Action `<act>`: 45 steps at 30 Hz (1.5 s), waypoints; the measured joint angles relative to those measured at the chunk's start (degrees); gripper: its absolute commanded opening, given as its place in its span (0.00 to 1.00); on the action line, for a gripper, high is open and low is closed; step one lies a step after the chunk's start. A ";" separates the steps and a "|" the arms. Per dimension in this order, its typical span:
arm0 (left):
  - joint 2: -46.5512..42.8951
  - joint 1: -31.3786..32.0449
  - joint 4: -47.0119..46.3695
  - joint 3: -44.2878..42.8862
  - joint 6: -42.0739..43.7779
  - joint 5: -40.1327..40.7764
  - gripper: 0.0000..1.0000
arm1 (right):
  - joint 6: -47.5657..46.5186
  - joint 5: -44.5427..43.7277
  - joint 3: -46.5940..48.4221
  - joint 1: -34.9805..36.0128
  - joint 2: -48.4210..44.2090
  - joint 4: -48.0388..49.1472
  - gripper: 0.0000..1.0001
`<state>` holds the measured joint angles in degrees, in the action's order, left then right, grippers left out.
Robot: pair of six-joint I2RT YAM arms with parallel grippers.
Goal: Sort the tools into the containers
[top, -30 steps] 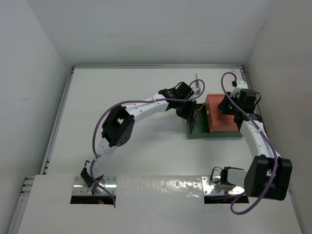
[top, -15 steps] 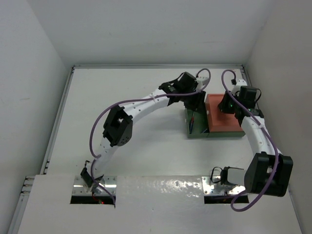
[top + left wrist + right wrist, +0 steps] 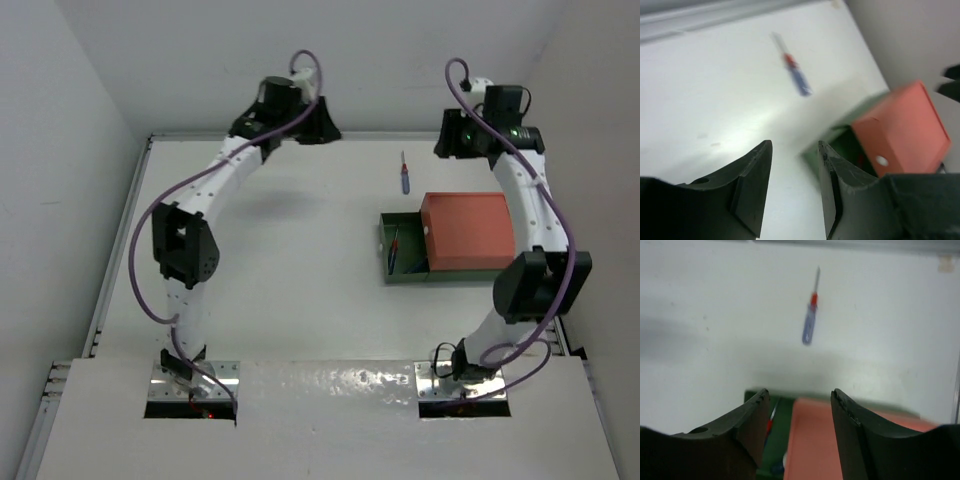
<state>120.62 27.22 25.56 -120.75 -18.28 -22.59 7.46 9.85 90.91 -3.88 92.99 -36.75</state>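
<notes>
Blue-and-red screwdriver lies on the table; on left gripper and right gripper I see jaws spread.

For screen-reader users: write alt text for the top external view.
One blue-and-red screwdriver lies loose on the table, beyond an orange-red tray overlapping a green tray. The left arm and right arm reach the far edge.

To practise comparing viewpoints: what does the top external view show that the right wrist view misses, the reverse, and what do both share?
Top only: the left arm and the whole orange-red tray overlapping the green tray. Wrist only: the right hand's open fingers close up, nothing between them. Both: a loose screwdriver on the table, a second screwdriver in the green tray.
</notes>
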 measured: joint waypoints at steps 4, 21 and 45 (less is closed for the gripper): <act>-4.76 -9.99 -1.05 6.08 0.02 2.38 0.39 | -1.51 -1.57 17.94 4.83 12.17 -5.05 0.67; -16.41 -20.94 -2.69 29.73 5.49 5.22 0.40 | -0.90 -15.63 37.59 12.02 50.97 -11.65 0.69; -16.41 -27.67 -3.04 30.36 3.56 0.68 0.42 | 1.79 -21.31 37.46 13.77 54.27 -3.52 0.45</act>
<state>104.20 -0.45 22.52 -90.39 -14.72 -21.91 9.26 -11.46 128.38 9.89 147.26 -40.27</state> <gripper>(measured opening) 0.415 0.508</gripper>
